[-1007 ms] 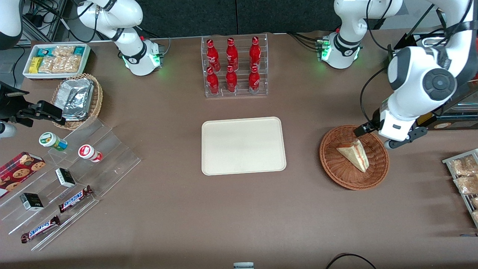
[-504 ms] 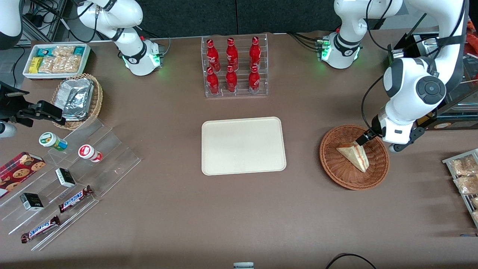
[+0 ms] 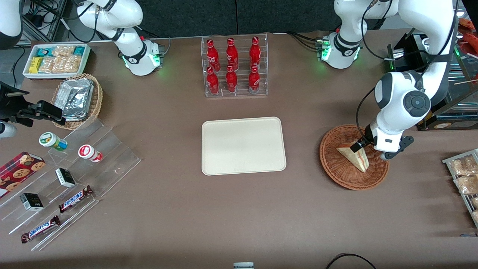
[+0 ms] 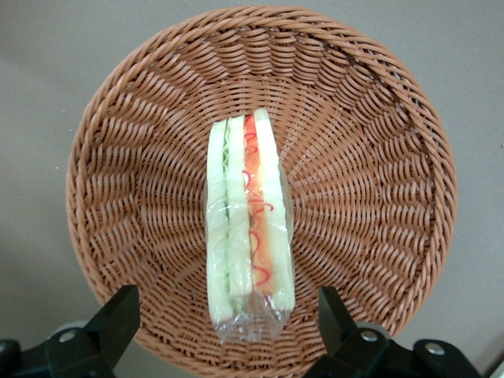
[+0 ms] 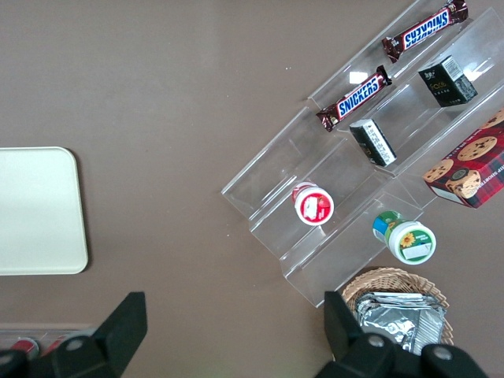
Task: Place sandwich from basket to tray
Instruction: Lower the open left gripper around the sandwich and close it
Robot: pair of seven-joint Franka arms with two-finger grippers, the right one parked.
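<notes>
We see a brown matte tabletop point(image 3: 179, 209) running the whole width of the scene, with a dark wall above its edge farthest from the front camera. Starting far toward the parked arm's end, well apart from the end effector, there is a white bin of snack packets point(image 3: 56, 59), a tan wicker basket with foil packets point(image 3: 77, 100), and a clear stepped display point(image 3: 71, 186) carrying two small pots, small dark boxes, a cookie box and two Snickers bars.

Moving toward the middle, we find a clear rack of red bottles point(image 3: 234, 67), farther from the front camera than the tray point(image 3: 243, 145). The tray lies flat and bare, well apart from the end effector, near the middle of the tabletop.

Next comes the basket point(image 3: 336, 164), directly beneath the end effector point(image 3: 364, 144). The sandwich point(image 3: 354, 155) lies in the basket in clear wrap, its filling stripe facing up in the left wrist view point(image 4: 248, 236). In that view the end effector point(image 4: 228, 311) is spread wide, one of its fingers point(image 4: 118, 315) on each side of the sandwich's broad end, neither touching the wrap as far as we can tell. The basket's woven rim point(image 4: 94, 157) rings them.

Nearest the working arm's end, a wire rack of bagged snacks point(image 3: 465, 179) sits at the tabletop's edge.
</notes>
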